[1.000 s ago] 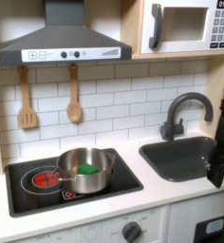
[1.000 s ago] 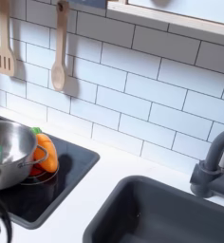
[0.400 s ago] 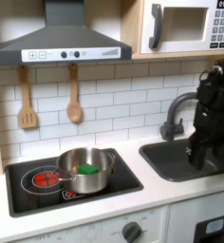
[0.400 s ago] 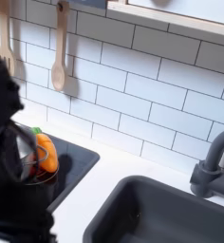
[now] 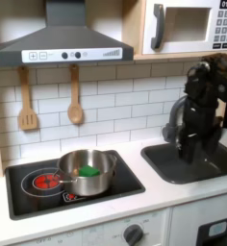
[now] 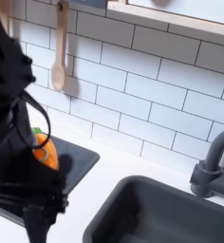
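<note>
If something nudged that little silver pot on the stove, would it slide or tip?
The silver pot would probably slide rather than tip: it looks wide, low and flat-bottomed on the smooth black stove. It seems light, as toy cookware. The green thing inside adds little weight, most likely.

Wall: white brick-pattern tiles (image 5: 115, 101) are laid behind the counter in both exterior views.
Counter: a white worktop (image 5: 154, 192) is fitted with a dark sink (image 5: 188, 163).
Hood: a grey extractor hood (image 5: 58, 38) is mounted above.
Cabinet: a microwave (image 5: 188, 24) is set in light wood.
Light: even illumination is provided.
</note>
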Robot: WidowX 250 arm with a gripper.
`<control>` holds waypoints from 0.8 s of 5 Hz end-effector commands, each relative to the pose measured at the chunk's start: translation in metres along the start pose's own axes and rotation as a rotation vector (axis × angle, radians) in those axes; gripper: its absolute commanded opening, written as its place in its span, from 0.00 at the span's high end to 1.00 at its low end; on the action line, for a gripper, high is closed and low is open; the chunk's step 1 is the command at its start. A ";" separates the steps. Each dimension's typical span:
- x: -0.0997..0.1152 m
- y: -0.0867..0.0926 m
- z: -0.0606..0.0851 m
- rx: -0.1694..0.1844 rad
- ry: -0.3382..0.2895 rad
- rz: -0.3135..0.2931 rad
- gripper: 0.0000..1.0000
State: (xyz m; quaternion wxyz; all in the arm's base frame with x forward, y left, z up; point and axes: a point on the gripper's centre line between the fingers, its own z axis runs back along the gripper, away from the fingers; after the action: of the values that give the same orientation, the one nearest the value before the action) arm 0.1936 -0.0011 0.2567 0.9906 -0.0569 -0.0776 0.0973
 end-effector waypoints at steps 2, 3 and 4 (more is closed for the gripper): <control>0.033 0.019 -0.008 0.017 0.001 0.062 0.00; 0.038 0.027 -0.008 0.023 -0.001 0.100 0.00; 0.049 0.040 -0.005 0.036 -0.016 0.180 0.00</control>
State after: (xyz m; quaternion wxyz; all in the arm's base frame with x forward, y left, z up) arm 0.2325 0.0445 0.2521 0.9811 -0.0472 -0.0768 0.1714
